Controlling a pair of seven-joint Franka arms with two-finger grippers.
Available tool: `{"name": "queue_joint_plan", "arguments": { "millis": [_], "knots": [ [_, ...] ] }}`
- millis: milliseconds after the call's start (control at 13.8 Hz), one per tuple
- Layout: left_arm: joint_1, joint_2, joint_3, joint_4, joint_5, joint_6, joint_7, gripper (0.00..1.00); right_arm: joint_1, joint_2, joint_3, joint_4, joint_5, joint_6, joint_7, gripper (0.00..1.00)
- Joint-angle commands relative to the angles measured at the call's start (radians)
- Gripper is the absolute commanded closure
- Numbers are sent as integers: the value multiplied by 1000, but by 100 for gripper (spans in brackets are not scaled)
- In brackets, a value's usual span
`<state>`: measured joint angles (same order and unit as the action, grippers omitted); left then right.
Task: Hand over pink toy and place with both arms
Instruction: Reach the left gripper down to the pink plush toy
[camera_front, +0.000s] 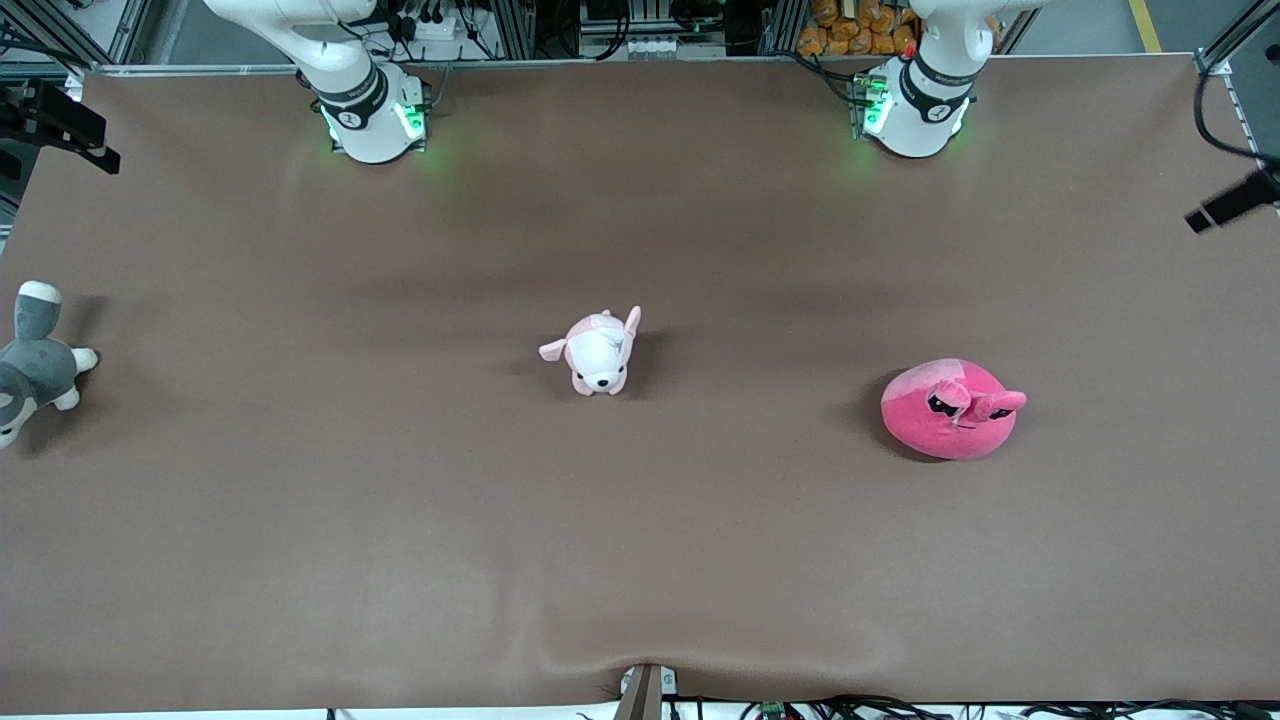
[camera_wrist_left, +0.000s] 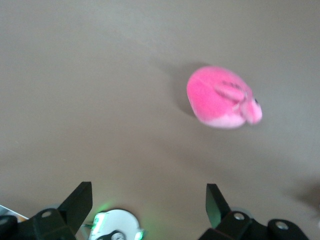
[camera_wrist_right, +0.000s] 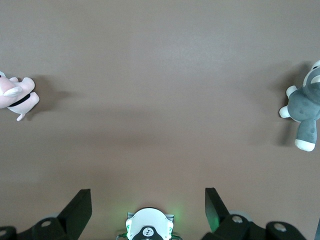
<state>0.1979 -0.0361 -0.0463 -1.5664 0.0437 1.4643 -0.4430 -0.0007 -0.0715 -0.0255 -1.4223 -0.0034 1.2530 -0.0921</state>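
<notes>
The pink toy (camera_front: 950, 410) is a round hot-pink plush with two eye stalks. It lies on the brown table toward the left arm's end, and also shows in the left wrist view (camera_wrist_left: 220, 97). My left gripper (camera_wrist_left: 148, 196) is open and empty, held high over the table beside the left arm's base (camera_front: 915, 105), well apart from the toy. My right gripper (camera_wrist_right: 147, 198) is open and empty, held high off to the side of the right arm's base (camera_front: 370, 110). Both grippers show at the edges of the front view.
A small pale pink-and-white puppy plush (camera_front: 598, 353) stands at the table's middle and shows in the right wrist view (camera_wrist_right: 17, 95). A grey-and-white plush (camera_front: 35, 365) lies at the table edge at the right arm's end, also in the right wrist view (camera_wrist_right: 305, 107).
</notes>
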Motion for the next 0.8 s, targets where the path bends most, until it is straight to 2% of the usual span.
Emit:
{"name": "queue_joint_plan", "arguments": {
  "millis": [0, 145, 580, 725],
  "knots": [
    [55, 47, -6, -32, -42, 92, -193, 0, 1, 10, -4, 22, 19, -4, 11, 0],
    [46, 57, -13, -66, -68, 181, -441, 0, 1, 9, -4, 22, 19, -6, 11, 0],
    [-6, 195, -105, -80, -79, 269, -1084, 0, 1, 9, -4, 22, 19, -6, 11, 0],
    [-6, 203, -128, -159, -87, 374, -1194, 0, -1, 9, -4, 22, 19, -6, 11, 0]
  ]
}}
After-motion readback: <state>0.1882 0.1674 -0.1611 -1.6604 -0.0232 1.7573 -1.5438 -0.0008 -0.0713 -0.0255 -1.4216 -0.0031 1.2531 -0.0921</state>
